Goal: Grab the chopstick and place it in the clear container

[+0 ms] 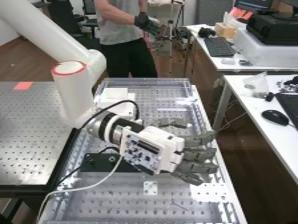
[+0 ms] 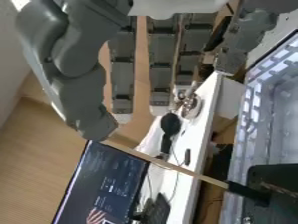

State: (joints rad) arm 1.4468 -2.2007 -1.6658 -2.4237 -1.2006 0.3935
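Over the right part of the bench, the hand [image 1: 193, 155] is in the high view with its fingers extended toward the view's right side. In the wrist view the hand [image 2: 66, 65] has straight fingers and its thumb set apart from them. A thin light wooden chopstick [image 2: 176, 167] runs slantwise past the thumb's tip, its other end in a black piece [image 2: 249, 192]. Whether thumb and chopstick touch I cannot tell. A clear, ribbed wall [image 2: 247, 120], apparently the clear container's, stands beside that black piece; its clear rim [image 1: 148, 80] spans the bench's far end.
A dark plate [image 1: 106, 164] lies below the wrist, with cables looping around the arm. White blocks [image 1: 116, 95] stand toward the bench's far end. To the right is a white desk [image 1: 249, 115] with a mouse [image 1: 275, 117] and a keyboard.
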